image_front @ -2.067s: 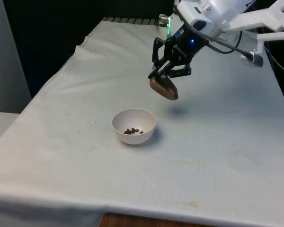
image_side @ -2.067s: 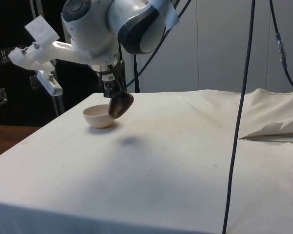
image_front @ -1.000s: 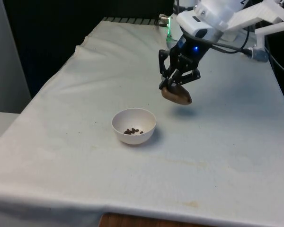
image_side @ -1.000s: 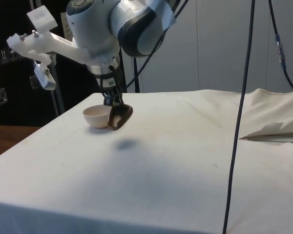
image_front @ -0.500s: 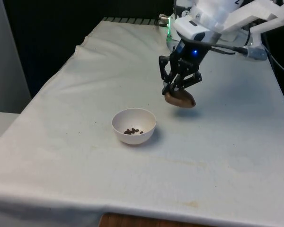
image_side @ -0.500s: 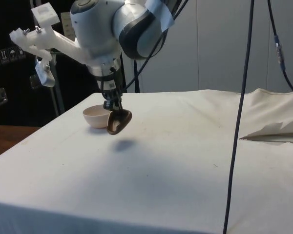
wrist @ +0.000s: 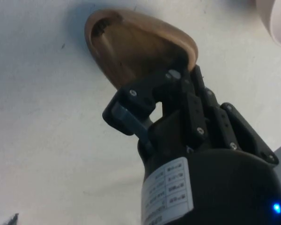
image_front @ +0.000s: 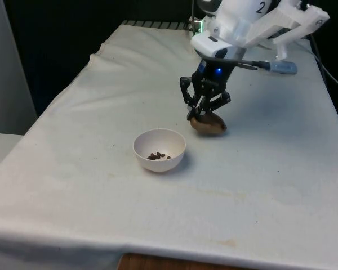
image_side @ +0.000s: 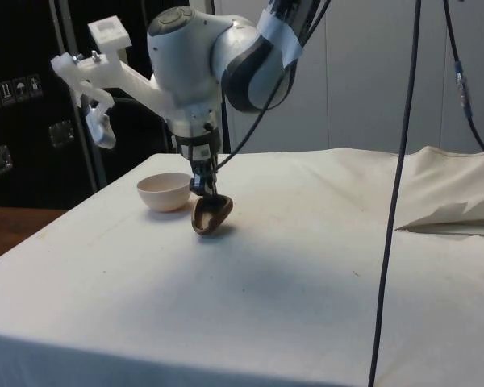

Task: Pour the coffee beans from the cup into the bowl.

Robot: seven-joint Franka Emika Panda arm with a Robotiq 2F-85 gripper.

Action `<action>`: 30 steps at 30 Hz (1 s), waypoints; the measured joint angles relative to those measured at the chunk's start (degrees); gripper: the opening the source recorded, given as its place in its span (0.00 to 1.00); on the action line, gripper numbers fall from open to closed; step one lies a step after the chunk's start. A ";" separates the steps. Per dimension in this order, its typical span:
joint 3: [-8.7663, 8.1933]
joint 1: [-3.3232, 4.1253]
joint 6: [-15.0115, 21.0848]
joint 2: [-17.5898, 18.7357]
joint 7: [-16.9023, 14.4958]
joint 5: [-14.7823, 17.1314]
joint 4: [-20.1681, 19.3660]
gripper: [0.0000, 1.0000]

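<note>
Cup tilted, rim clamped by end effector, beside bowl, open cloth around.

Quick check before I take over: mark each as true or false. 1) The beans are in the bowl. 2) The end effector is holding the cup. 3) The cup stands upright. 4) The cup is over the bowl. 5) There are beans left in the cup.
1) True: dark coffee beans lie in the white bowl.
2) True: the end effector is shut on the rim of the brown cup.
3) False: the cup is tilted on its side, low at the cloth.
4) False: the cup is beside the bowl, towards the front view's right and apart from it.
5) False: the wrist view looks into the cup, and it is empty.
</note>
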 measured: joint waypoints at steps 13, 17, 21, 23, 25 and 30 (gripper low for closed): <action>-3.50 -0.06 6.19 -0.29 -2.29 0.06 -3.78 0.00; -4.93 -0.11 8.59 -0.74 -3.72 0.40 -5.44 0.00; -6.19 -0.11 10.49 -1.15 -5.21 0.97 -6.53 0.00; -6.47 -0.11 10.89 -1.20 -5.56 1.09 -6.82 0.00; -6.93 -0.17 12.15 -1.26 -6.30 1.83 -7.28 0.00; -7.28 -0.17 13.18 -1.26 -7.85 3.50 -7.62 0.04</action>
